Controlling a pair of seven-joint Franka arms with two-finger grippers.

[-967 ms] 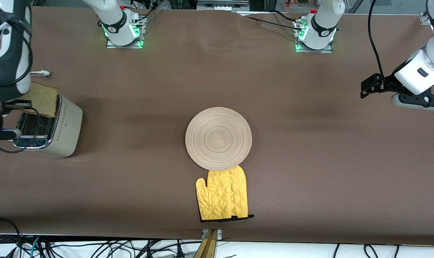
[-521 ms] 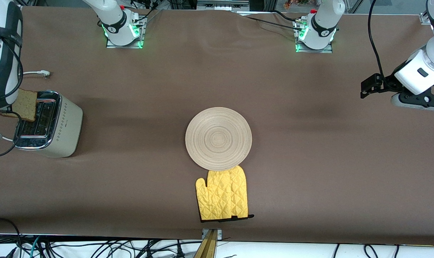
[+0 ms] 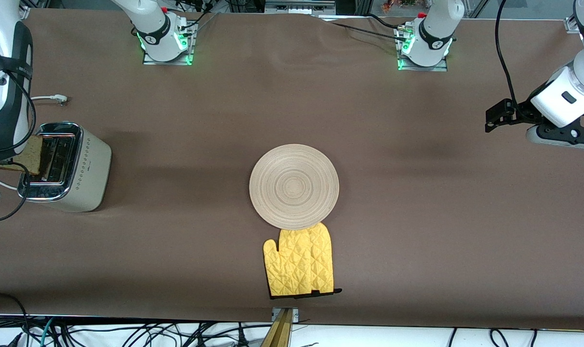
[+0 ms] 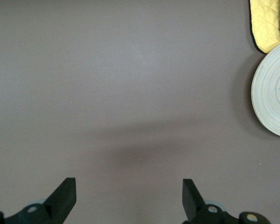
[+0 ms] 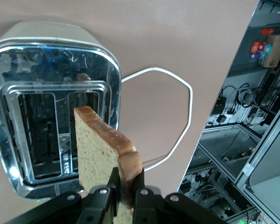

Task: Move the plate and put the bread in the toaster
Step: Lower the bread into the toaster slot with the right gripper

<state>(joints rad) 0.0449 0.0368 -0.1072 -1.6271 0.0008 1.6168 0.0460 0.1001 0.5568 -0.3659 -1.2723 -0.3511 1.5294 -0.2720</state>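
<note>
Right gripper [image 5: 123, 189] pinches the bread [image 5: 100, 156] upright above the toaster [image 3: 65, 168], seemingly over the outer slot; square it before lowering; left gripper [image 4: 128, 198] waits, fingers spread; plate [image 3: 294, 186] well apart from toaster.

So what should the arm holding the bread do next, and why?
Probably lower the bread into a slot. The right end effector grips the slice upright by its crust over the toaster, and the slots look empty. A small sideways nudge to line it up may be needed first. The left end effector waits open.
</note>
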